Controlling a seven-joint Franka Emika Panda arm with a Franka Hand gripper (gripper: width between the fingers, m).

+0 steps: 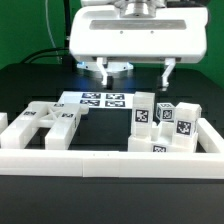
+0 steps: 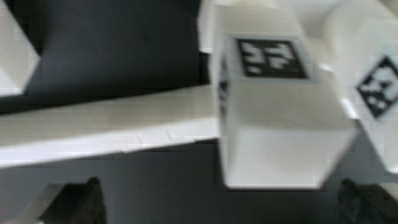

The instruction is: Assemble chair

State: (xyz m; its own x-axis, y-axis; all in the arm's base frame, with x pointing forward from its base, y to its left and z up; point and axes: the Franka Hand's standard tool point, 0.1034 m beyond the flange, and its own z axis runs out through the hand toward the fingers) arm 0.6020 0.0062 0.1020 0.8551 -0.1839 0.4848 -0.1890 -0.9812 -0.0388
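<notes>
Jaws spread wide and empty, the gripper (image 1: 137,76) hangs over the upright chair parts (image 1: 144,116) — seemingly choosing one, which calls for lowering squarely around it.

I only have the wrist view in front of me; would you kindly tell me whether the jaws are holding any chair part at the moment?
Observer: No, the jaws stand open and empty, raised above the tagged blocks.
Operator: Thank you. Is anything lying further off that I cannot see?
Observer: Yes, cut-out frame parts lie flat on the exterior view's left.
Operator: And between those groups?
Observer: The marker board lies flat there, toward the back.
</notes>
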